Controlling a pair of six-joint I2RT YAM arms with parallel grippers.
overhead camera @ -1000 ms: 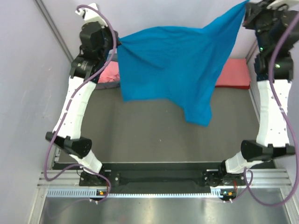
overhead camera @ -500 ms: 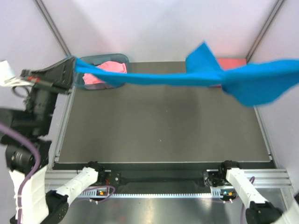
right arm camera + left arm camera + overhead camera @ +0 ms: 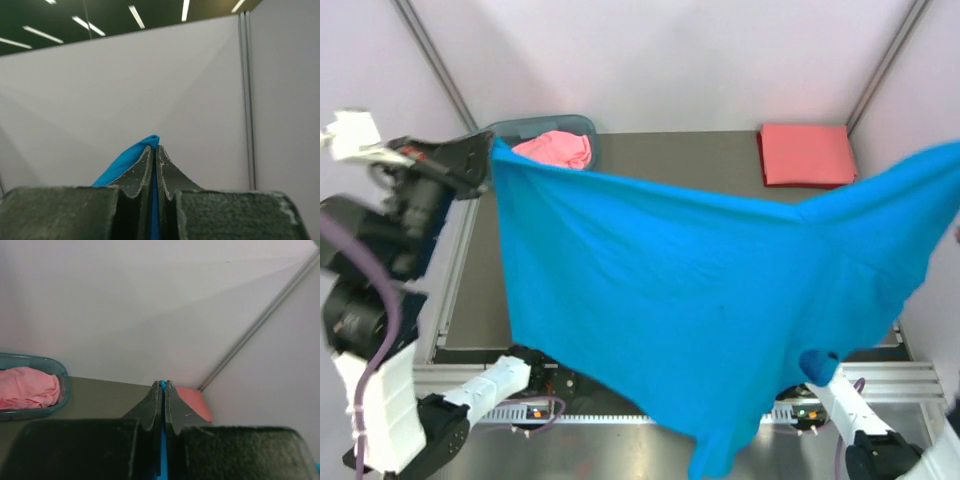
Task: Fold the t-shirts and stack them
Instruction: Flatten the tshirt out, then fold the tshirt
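Blue t-shirt [image 3: 700, 300] held up in the air, spread wide above the desk [image 3: 670, 155], long axis running left to right. Far-left corner pinched by the left gripper [image 3: 488, 158], fingers [image 3: 154, 407] clenched on a thin sliver of blue cloth. Opposite corner beyond the right edge of the top view. There the right gripper [image 3: 154, 148], fingers [image 3: 141, 172] clamped tight on a fold of the same cloth, seen against a pale wall. Top edge sagging in the middle between the two grips. Lower edge drooping toward the near side, ending in a point low in the top view. Hides most of the desk and part of the rail [image 3: 560, 412] with the arm bases.

Beyond it, at the far left corner, a translucent blue-grey basket [image 3: 550, 122] with a crumpled pink t-shirt [image 3: 558, 148] inside. At the far right corner, a coral-red t-shirt [image 3: 807, 154] folded flat into a rectangle on the desk, well apart from the basket.
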